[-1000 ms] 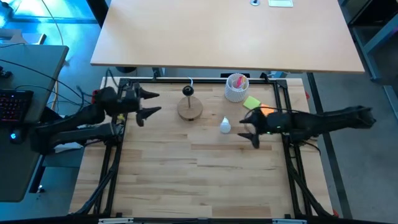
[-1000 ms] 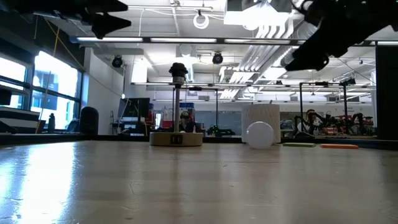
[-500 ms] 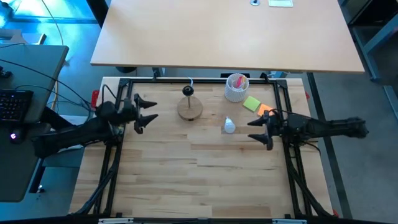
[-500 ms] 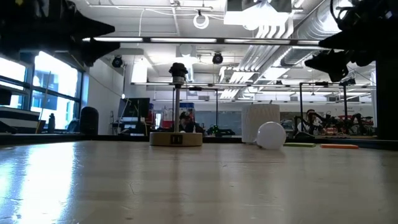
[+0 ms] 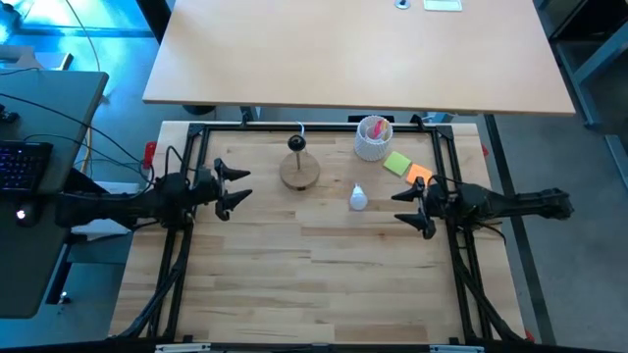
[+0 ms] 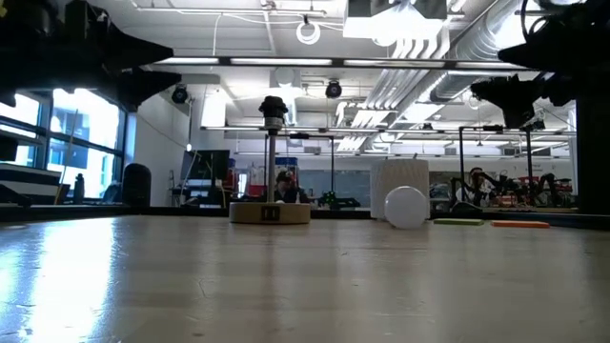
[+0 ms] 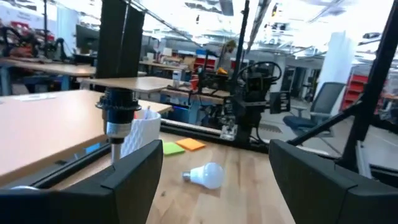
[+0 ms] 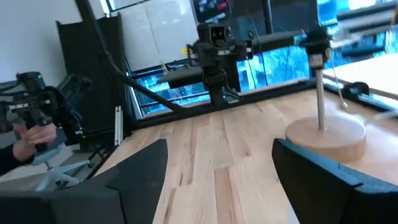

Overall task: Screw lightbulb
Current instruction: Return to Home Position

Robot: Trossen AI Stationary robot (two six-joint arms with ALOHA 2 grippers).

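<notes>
The lightbulb lies on its side on the wooden table, free of both arms, between the round wooden stand and the right gripper. That gripper hangs over the table's right side, fingers spread wide, empty. The left gripper mirrors it on the left side, also wide apart and empty. A white cup stands near the far edge.

Left gripper and right gripper, both spread wide, facing inward.
</notes>
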